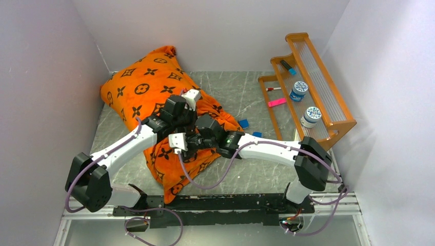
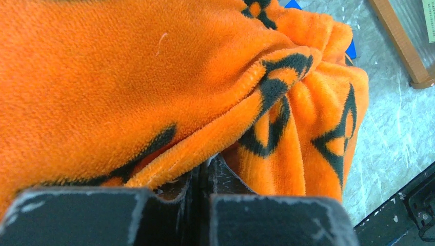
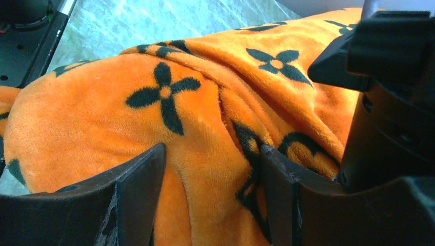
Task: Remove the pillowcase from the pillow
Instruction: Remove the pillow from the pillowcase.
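Note:
The orange pillowcase (image 1: 143, 87) with dark flower motifs lies bulging across the left half of the table. The pillow is hidden inside it. My left gripper (image 1: 202, 120) sits over the cover's right side. In the left wrist view, the left gripper (image 2: 205, 169) is shut, and a hem fold of the pillowcase (image 2: 128, 77) runs into the seam between its fingers. Just in front of it, my right gripper (image 1: 187, 151) presses down on the cover. The right wrist view shows the right gripper (image 3: 213, 159) open, astride a ridge of the pillowcase (image 3: 128, 118).
An orange wooden rack (image 1: 313, 87) stands at the right with two jars (image 1: 298, 90), a marker and a pink item. Two small blue pieces (image 1: 243, 123) lie on the grey table beside the cover. White walls close in at the left, back and right.

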